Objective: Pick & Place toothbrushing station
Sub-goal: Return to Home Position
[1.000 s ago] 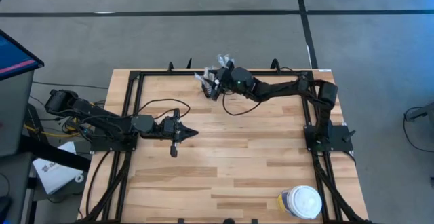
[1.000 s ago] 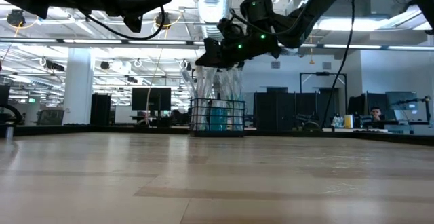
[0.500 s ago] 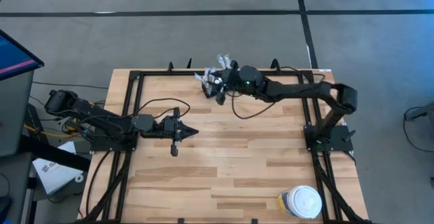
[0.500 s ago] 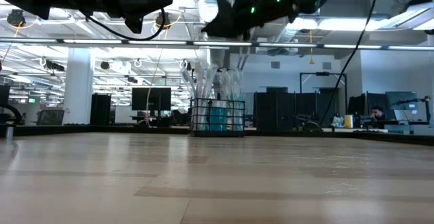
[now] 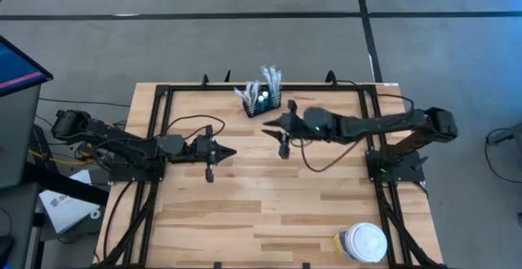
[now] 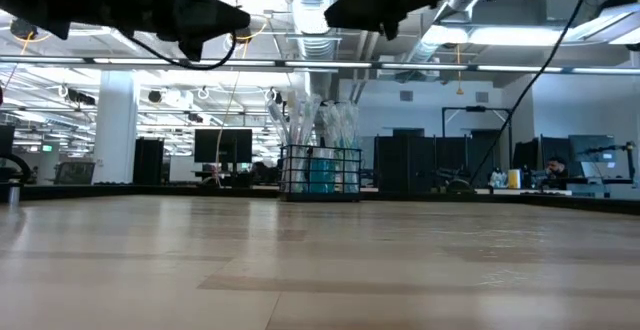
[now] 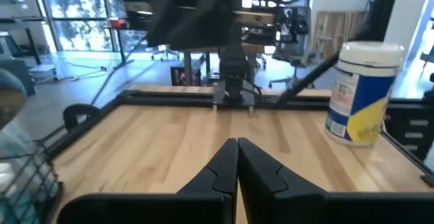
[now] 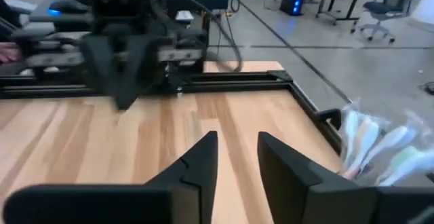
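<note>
- overhead, the toothbrushing station (image 5: 263, 102), a small black wire caddy, stands upright on the wooden table (image 5: 269, 212), near the middle of its far edge.
- inside it, clear-wrapped toothbrushes (image 6: 330, 122) rise well above the rim, and a blue bottle (image 6: 321, 175) shows through the wires.
- the right gripper (image 5: 268, 128) hangs in the air near the station, on the side toward the table's middle, not touching it; its two fingers (image 8: 203, 153) stand apart with nothing between them.
- the left gripper (image 5: 231, 151) hangs over the left half of the table, pointing toward the middle, its fingers (image 7: 224, 166) pressed together on nothing.
- the two grippers point at each other, near but apart.
- a round jar (image 5: 363, 242) with a white lid and a yellow label stands at the near right corner, well apart from the station; the print on its label is too small to read.
- beyond the table, dark monitors (image 6: 222, 145) and desks fill the room.
</note>
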Robot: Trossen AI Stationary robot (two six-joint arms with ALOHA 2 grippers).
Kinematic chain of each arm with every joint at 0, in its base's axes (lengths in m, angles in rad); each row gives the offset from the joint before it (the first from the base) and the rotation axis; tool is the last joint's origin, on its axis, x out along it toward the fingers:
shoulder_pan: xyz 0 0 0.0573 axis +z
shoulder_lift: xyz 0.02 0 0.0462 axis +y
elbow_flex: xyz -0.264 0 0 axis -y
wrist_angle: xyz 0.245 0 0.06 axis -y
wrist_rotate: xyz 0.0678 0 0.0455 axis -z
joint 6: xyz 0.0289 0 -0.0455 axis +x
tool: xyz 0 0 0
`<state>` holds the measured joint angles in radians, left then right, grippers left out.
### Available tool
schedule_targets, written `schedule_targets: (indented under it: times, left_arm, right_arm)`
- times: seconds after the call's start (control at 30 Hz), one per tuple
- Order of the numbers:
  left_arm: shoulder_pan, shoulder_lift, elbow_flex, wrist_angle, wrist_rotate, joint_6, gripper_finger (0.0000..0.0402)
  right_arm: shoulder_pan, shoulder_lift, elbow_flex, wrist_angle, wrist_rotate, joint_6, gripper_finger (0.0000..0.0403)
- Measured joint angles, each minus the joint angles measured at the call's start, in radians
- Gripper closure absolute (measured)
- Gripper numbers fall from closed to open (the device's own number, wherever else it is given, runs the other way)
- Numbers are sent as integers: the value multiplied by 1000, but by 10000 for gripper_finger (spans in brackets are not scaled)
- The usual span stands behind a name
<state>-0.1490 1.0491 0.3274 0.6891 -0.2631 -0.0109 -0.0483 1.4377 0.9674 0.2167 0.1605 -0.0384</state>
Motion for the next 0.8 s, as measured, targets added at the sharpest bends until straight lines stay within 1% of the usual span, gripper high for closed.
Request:
schedule_targets:
  times: [0.1, 0.27, 0.33, 0.5, 0.57, 0.7, 0.8]
  left_arm:
    - [-2, -53, -21, 0, -2, -2, 398]
    - [-1, -160, -92, 1, 2, -13, 398]
    - [4, -207, -127, -4, 1, -16, 398]
    - [5, -309, -187, 1, 0, -28, 398]
    - [5, -342, -214, -1, -2, -27, 398]
    - [5, -384, -259, -1, -23, -29, 398]
    - [5, -396, -284, -2, -30, -45, 398]
  right_arm:
    - [51, -54, -71, 44, 57, 21, 323]
    - [153, -147, -196, 84, 223, 38, 340]
    - [188, -179, -238, 110, 272, 47, 343]
    - [259, -274, -359, 199, 303, 51, 345]
    - [280, -310, -412, 241, 341, 66, 345]
    - [316, -382, -528, 347, 415, 61, 345]
    - [337, -424, -603, 415, 417, 65, 345]
